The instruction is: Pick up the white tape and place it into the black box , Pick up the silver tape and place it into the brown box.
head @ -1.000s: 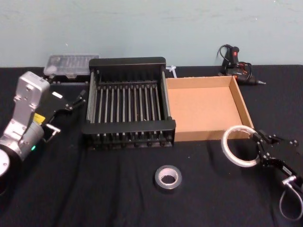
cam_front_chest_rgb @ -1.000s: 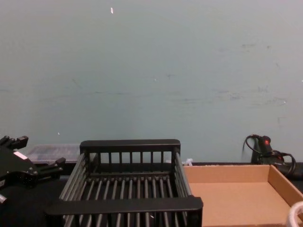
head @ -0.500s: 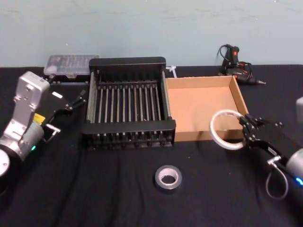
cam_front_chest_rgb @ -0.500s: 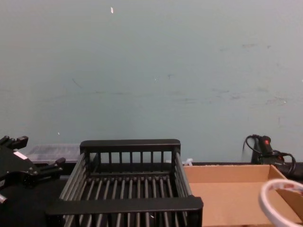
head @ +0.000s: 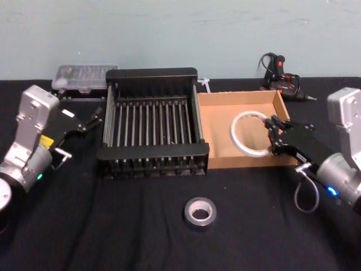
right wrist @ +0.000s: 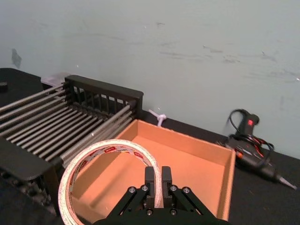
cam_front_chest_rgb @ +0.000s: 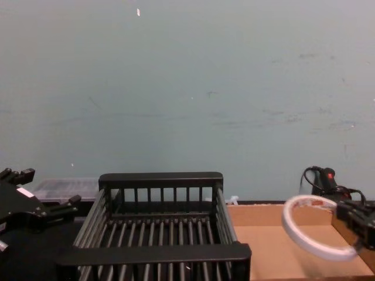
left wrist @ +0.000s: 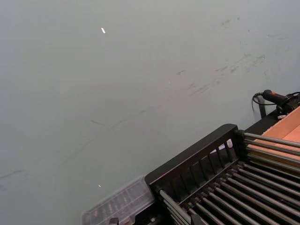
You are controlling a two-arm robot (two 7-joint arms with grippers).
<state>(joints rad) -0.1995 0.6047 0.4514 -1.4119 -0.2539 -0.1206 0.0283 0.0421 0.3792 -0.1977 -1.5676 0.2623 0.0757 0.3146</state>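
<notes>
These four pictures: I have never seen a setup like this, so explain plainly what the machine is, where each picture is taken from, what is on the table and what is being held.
This is a robot with two arms, each ending in a gripper. One picture looks down from its head, one looks forward from its chest, and one comes from a camera on each wrist.

On the black cloth stand the black box, a slatted crate, and beside it on its right the brown box, a shallow cardboard tray. The silver tape lies on the cloth in front of them. At the back are a clear plastic case and a glue gun.

The right gripper is shut on the white tape, holding the ring above the brown box. The left gripper waits left of the black box, open and empty.
</notes>
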